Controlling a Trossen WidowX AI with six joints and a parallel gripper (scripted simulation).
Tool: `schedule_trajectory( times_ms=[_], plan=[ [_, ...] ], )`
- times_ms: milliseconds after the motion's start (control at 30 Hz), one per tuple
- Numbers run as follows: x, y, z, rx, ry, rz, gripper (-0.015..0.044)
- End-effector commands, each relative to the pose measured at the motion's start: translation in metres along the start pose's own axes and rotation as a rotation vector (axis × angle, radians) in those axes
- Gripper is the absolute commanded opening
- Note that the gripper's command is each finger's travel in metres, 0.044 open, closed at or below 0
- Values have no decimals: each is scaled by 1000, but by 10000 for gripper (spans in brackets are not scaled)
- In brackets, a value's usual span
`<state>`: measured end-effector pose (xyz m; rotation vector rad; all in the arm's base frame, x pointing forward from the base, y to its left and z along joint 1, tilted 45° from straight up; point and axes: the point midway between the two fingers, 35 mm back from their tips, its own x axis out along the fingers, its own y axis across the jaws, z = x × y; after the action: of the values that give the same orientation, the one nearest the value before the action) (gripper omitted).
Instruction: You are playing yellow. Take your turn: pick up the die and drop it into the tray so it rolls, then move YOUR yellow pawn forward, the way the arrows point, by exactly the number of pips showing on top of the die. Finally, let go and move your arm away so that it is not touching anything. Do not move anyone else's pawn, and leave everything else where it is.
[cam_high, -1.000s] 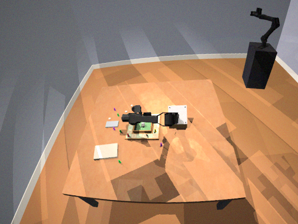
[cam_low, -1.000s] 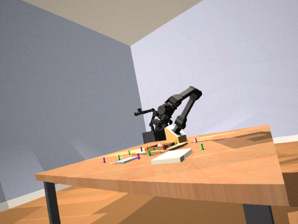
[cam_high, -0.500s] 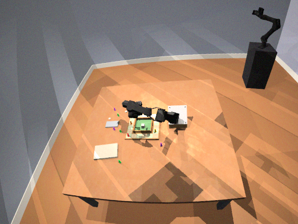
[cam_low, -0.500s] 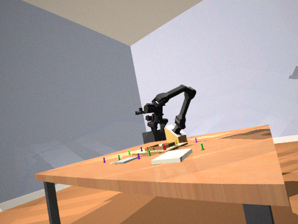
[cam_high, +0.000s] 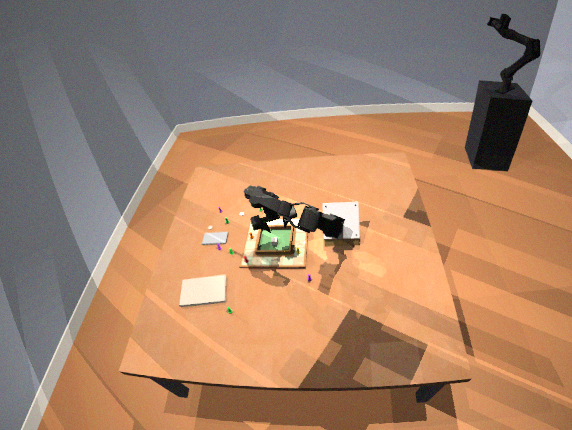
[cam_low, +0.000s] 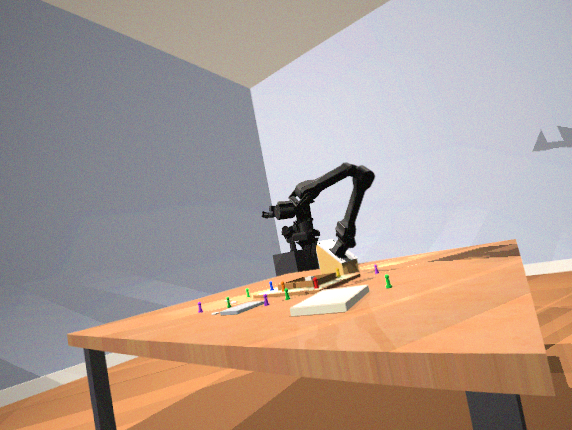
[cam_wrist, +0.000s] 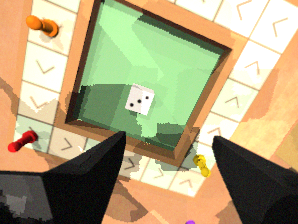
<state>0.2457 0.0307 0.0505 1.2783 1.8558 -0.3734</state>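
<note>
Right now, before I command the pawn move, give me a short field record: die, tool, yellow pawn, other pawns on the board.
die: white, lying on the green felt inside the tray
die top face: cannot tell; the face toward the wrist camera shows three pips
tray: wooden rim, framed by the arrow squares
tool: open, empty, above the tray's edge
yellow pawn: standing upright on a track square
other pawns on board: orange, red, blue

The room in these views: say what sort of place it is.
Probably a bare test room set up for a board game: a wooden table carries a board with a green dice tray, scattered pawns, and a second arm on a black pedestal nearby.
</note>
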Motion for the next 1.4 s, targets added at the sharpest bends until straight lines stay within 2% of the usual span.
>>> schedule_trajectory(
  times_ms=[0,267,867,1367],
  plan=[
    [7,-21,-34,-434,22,24,204],
    [24,-61,-80,-1173,24,81,200],
    [25,-61,-80,-1189,24,82,200],
    [52,-59,-80,-1189,22,81,200]
  ],
)
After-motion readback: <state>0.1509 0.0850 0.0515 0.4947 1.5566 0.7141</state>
